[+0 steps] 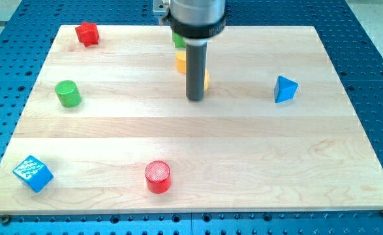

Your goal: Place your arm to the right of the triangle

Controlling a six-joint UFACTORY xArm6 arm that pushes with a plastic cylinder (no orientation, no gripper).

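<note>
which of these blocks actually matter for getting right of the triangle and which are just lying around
Part of the job:
blue triangle, near the view's right
my tip, well to the triangle's left

Just lying about:
red star-like block
green cylinder
blue cube
red cylinder
yellow block and green block, both partly hidden behind the rod, shapes unclear

The board [243, 143] is pale wood with a smooth, matt grain. The rod [196, 68] looks like dark, dull metal. The red cylinder [158, 177] has a ribbed top; the blue cube [32, 173] looks speckled.
</note>
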